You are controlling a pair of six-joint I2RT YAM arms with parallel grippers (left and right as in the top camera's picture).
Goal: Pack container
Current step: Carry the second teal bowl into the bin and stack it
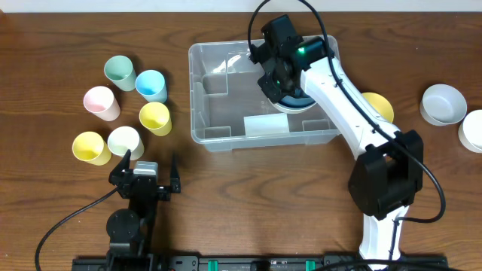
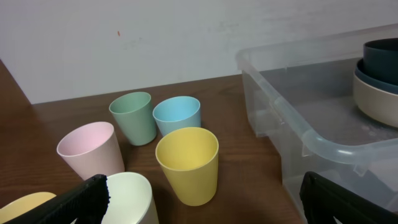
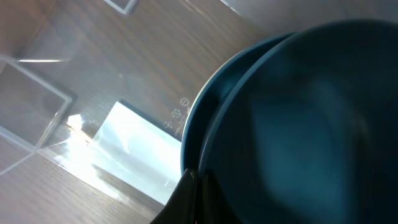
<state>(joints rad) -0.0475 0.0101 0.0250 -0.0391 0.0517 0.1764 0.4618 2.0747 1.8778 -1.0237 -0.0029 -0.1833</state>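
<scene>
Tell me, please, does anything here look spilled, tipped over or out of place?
Nothing stands out. The six cups stand upright beside the container, nothing is spilled, and the dark bowl nests in a pale bowl inside it.

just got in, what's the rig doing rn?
Packing the container. The right claw is shut on the rim of a dark bowl, right over a paler bowl inside the container. The left claw sits open and empty near six pastel cups, all on the table outside the container. A yellow bowl and white bowls wait to the right.
</scene>
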